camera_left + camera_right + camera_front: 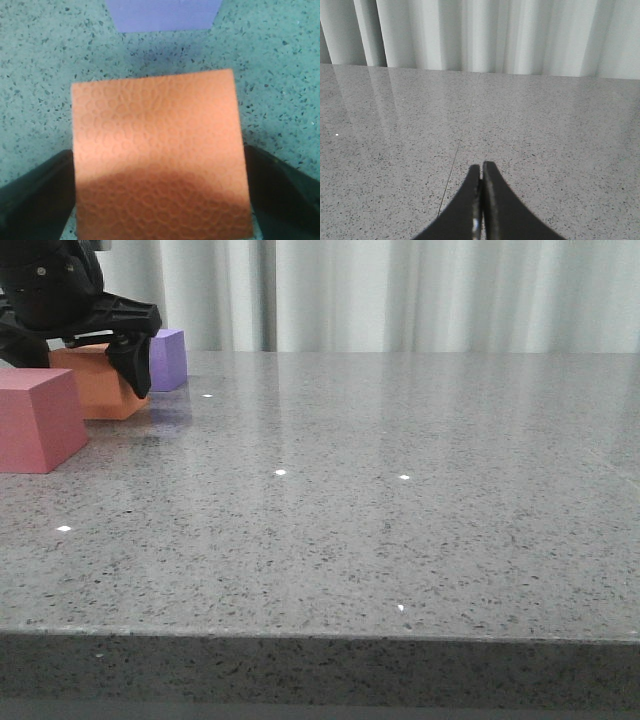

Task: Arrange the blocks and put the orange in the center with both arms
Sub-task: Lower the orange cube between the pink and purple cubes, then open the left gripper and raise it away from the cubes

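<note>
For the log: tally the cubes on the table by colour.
Orange cube: 1
Purple cube: 1
Pinkish-red cube: 1
Total: 3

Orange cube (157,155) between the left hand (159,200) fingers; purple cube (164,14) beyond.

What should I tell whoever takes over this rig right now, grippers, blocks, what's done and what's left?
Left gripper: fingers on either side of the orange cube; contact cannot be confirmed.
Right gripper: shut, empty, over bare table.
Blocks: all at the far left of the table. The pinkish-red cube is nearest, the orange one behind it, the purple cube farthest back.
Done: left arm is in position at the orange cube.
Left: withdraw the left arm; the blocks are already in a row, orange in the center.
</note>
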Tool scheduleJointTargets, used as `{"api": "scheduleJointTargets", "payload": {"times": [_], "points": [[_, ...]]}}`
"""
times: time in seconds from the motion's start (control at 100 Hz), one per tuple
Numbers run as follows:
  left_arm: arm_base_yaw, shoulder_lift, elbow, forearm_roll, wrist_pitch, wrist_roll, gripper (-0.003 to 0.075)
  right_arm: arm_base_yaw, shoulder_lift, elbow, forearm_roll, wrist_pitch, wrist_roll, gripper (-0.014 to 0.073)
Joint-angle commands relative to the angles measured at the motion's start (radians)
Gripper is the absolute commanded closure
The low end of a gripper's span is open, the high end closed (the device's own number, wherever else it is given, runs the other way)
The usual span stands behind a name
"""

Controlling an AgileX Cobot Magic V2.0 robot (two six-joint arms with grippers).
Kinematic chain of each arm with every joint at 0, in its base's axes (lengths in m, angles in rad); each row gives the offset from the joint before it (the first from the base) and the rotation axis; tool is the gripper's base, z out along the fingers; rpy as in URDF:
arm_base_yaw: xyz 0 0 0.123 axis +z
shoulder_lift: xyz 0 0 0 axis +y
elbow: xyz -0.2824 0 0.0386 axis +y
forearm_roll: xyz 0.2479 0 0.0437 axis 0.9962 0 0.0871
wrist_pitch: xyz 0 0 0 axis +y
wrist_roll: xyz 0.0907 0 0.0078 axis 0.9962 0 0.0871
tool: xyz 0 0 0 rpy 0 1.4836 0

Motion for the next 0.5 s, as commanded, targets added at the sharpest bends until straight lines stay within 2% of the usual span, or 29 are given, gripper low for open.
{"api": "scheduleJointTargets", "payload": {"times": [0.0,0.49], "points": [[0.002,-0.076,-0.025,-0.001,-0.056,-0.001,0.0088,-0.005,0.007,-0.025,-0.013,-0.083,-0.007,0.0662],[0.019,-0.342,-0.008,0.051,-0.054,-0.001,0.0091,-0.005,0.007,-0.025,-0.013,-0.083,-0.007,0.0662]]}}
